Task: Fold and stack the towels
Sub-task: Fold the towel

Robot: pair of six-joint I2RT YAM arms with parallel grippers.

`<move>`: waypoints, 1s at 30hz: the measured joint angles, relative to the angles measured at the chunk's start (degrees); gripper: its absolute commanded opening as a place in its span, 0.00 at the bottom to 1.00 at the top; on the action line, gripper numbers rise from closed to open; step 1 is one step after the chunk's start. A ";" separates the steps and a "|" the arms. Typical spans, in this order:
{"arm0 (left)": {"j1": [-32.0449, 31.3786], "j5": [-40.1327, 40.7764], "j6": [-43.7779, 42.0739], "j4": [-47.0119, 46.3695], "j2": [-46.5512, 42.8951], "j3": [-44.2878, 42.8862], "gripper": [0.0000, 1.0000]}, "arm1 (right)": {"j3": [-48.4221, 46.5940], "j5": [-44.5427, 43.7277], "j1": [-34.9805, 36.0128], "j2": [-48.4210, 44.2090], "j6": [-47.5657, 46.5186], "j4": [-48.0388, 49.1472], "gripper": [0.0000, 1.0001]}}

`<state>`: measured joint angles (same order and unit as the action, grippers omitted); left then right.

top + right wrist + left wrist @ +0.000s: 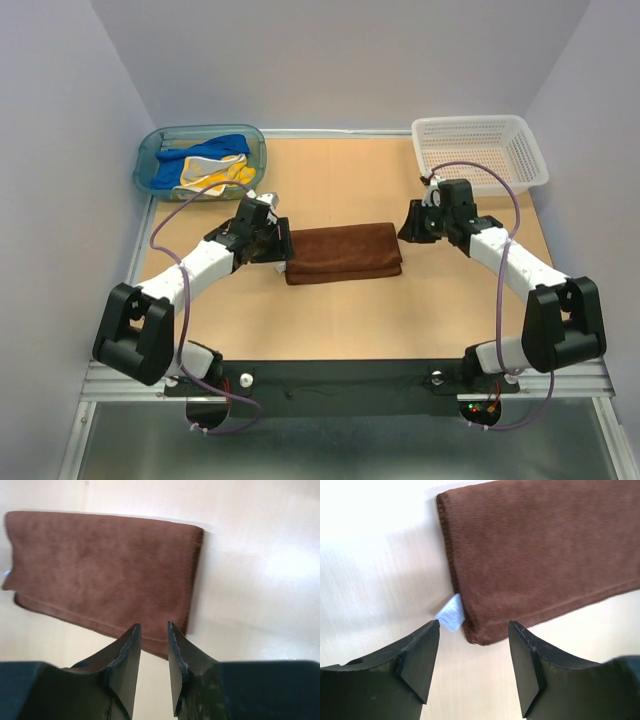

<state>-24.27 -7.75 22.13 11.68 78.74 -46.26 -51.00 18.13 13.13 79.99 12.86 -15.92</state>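
The jaws of the left gripper stand wide apart and empty at the left end of the rust-brown towel. Those of the right gripper are parted only narrowly, with nothing between them, at its right end. The towel lies folded into a long flat rectangle at the middle of the table, its edges fairly straight and its nap plush, with a small white label poking out at the left end. Tabletop shows on every side of it. Well apart at the far left, the teal tub holds the blue towel and the yellow towel, crumpled together. The white basket sits at the far right corner.
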 measured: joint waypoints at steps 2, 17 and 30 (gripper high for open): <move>-1.27 0.61 0.59 0.66 -1.97 -0.13 0.68 | -0.76 0.92 0.92 -0.42 0.57 -0.11 0.34; -11.67 7.26 5.64 2.71 9.79 -10.38 0.54 | -3.32 -3.63 10.05 9.75 5.20 0.09 0.33; -12.15 13.03 12.92 6.21 4.15 -3.45 0.57 | 2.80 -11.28 10.19 3.15 10.78 0.17 0.45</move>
<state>-36.42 5.28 35.05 17.89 82.89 -49.71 -48.21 6.85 23.31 83.13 23.64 -15.75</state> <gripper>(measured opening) 0.561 0.372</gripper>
